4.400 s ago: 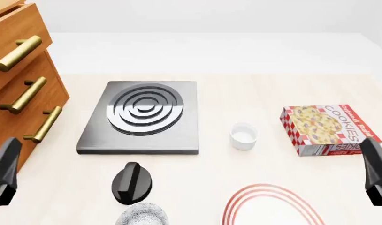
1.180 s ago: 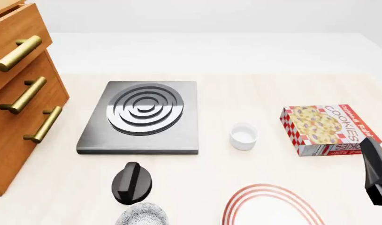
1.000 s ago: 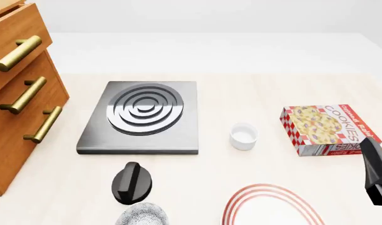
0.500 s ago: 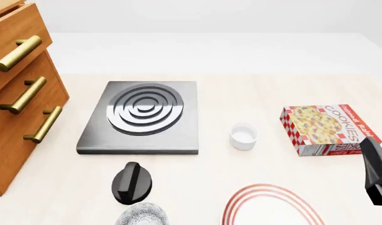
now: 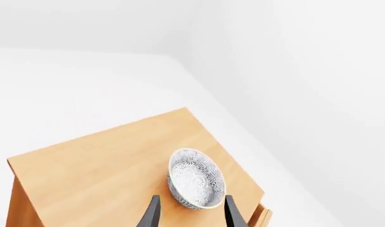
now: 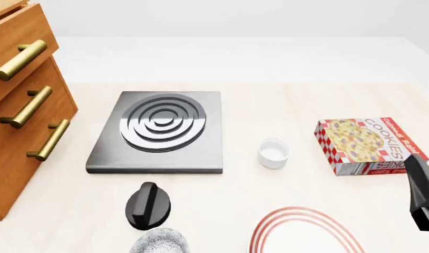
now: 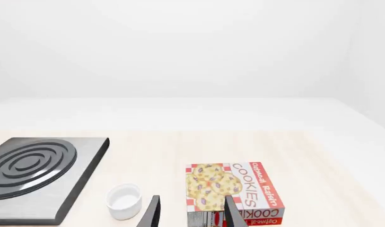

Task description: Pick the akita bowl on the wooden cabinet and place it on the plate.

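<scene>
The akita bowl, white with a fine grey net pattern, stands on the flat top of the wooden cabinet near one edge. In the left wrist view my left gripper is open, with the bowl just ahead of its two dark fingertips and not touching them. The cabinet fills the left edge of the front view; its top and the left gripper are out of that frame. The plate, white with red rings, is cut by the bottom edge. My right gripper is open and empty, near the cookie box.
On the table lie a grey ringed stove slab, a small white cup, a cookie box and a black knob-shaped object. A second speckled bowl sits at the bottom edge, left of the plate.
The left gripper, at the front view's lower left 4.4 s ago, has left that view. Over the last second nothing in the front view has moved.
</scene>
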Controlling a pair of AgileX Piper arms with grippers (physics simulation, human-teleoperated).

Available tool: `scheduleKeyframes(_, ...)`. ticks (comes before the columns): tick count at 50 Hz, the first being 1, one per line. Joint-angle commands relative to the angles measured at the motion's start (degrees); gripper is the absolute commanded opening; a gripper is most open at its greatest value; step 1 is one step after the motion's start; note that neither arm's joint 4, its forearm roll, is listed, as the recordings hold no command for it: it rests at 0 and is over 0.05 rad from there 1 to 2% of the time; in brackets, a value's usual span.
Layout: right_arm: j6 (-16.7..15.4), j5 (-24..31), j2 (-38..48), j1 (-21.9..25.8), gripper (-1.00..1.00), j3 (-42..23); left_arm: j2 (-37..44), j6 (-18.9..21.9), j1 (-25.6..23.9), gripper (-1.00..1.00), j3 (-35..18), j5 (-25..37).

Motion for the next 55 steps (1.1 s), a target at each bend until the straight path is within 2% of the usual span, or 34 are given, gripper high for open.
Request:
scheduleKeyframes(1,0.00,-0.01,-0.01,0.00,1.00,0.00,2.85,-1.32,0.28,1.00,-1.06,-0.40)
scheduleKeyframes(25,0.00,0.00,0.00,0.01,1.00,0.00,7.96,-4.83,0.26,1.00,-3.08,-1.26)
scheduleKeyframes(55,0.00,0.00,-0.01,0.00,1.00,0.00,11.43,-4.90,-0.34,1.00,-2.14,-3.33)
